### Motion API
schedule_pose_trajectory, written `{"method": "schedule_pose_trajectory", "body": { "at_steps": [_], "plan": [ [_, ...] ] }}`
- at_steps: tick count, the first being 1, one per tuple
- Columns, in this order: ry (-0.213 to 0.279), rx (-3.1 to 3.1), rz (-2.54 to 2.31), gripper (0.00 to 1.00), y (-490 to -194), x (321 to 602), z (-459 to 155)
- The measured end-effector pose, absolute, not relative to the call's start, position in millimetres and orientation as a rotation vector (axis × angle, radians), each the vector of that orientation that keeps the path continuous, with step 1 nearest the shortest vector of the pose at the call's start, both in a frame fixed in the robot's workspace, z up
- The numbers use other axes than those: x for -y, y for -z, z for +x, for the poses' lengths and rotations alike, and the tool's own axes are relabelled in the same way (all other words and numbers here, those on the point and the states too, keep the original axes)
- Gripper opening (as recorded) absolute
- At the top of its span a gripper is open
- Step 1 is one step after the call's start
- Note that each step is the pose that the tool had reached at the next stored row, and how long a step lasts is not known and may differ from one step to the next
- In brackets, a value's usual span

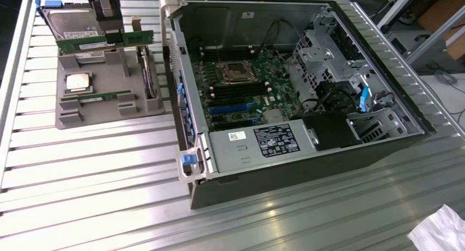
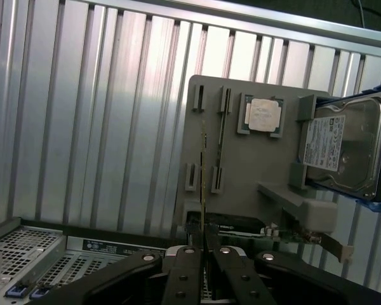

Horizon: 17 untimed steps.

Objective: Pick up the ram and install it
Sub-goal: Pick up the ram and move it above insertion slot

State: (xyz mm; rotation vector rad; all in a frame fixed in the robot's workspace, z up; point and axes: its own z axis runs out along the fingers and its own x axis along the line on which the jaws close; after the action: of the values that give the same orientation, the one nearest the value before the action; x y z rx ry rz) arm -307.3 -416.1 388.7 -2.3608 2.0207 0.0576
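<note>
My gripper [image 1: 113, 35] is shut on the ram [image 1: 81, 45], a long green stick with a pale label. The stick hangs level just above the grey holder tray [image 1: 109, 117] at the exterior view's upper left. In the wrist view the ram [image 2: 203, 184] appears edge-on as a thin strip running out from between the closed fingers of the gripper [image 2: 204, 249]. A second green stick [image 1: 91, 98] lies in its slot on the tray, also seen as the second stick [image 2: 222, 136]. The open computer case [image 1: 305, 77], with its motherboard [image 1: 240, 82], lies to the exterior view's right of the tray.
On the tray sit a square silver processor chip [image 1: 78, 82] [image 2: 265, 115] and a silver hard drive [image 1: 69, 22] [image 2: 346, 149]. The case's near wall [image 1: 174, 71] stands between tray and motherboard. A ribbed metal table [image 1: 95, 185] carries everything. A corner of the case [image 2: 44, 254] shows beside the fingers.
</note>
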Motion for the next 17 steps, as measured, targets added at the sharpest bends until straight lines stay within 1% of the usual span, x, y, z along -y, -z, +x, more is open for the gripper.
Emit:
{"method": "schedule_pose_trajectory", "body": {
  "at_steps": [17],
  "plan": [
    [-0.058, -2.021, -2.361, 0.13, -388.7, 416.6, -303.5]
  ]
}}
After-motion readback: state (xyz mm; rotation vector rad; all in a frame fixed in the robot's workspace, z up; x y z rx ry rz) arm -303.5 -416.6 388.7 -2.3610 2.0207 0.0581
